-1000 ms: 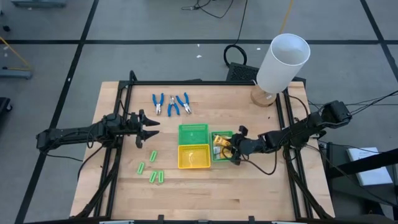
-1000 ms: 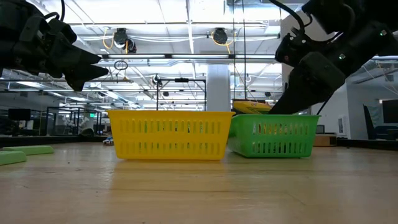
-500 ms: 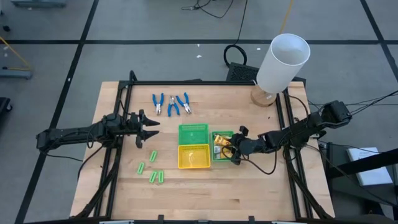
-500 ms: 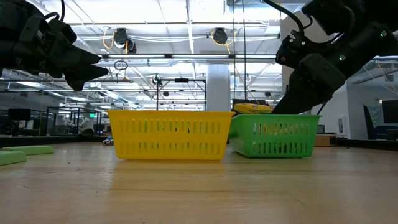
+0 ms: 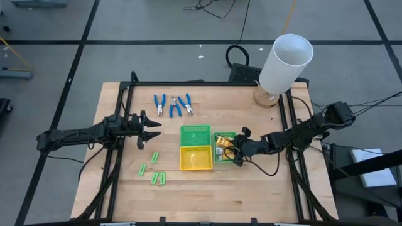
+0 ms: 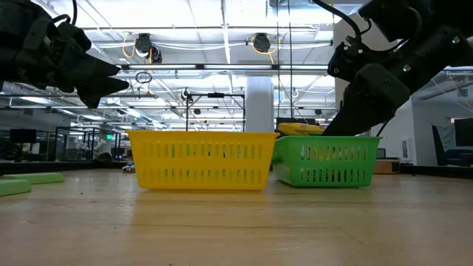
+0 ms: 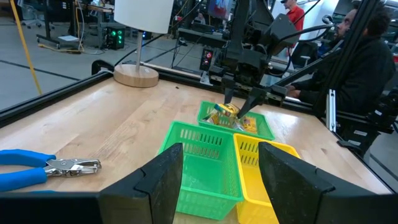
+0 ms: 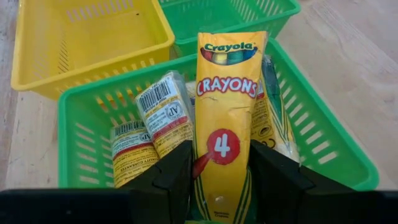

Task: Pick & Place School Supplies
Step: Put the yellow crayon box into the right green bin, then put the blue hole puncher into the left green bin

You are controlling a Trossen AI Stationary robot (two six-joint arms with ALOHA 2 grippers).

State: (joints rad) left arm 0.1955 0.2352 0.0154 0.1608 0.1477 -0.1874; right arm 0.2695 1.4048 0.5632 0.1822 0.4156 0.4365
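Observation:
My right gripper [image 8: 221, 147] hovers over the right green tray [image 8: 79, 107], shut on a yellow crayon packet [image 8: 227, 87]. Other packets [image 8: 158, 115] lie in that tray under and beside it. In the high view, three blue-handled pliers [image 5: 172, 105] lie at the far middle of the table. Several light-green sticks [image 5: 154, 169] lie near the left front. My left gripper [image 5: 151, 129] waits open above the table's left part, pointing level toward the trays. My right gripper pinches the crayon packet by its two long sides [image 8: 203, 157], at the end nearest the gripper. The fingers [image 8: 169, 174] slant down from the table's right and run along the packet. It lies about level just above the tray's rim [image 6: 299, 128]; whether it rests on the packets below, I cannot tell.
A yellow tray [image 5: 195, 158] and, behind it, a second green tray [image 5: 195, 134] stand left of the packet tray. A big white cylinder [image 5: 286, 63] on a wooden foot stands at the far right corner. A person sits beyond the table in the left wrist view [image 7: 367, 68].

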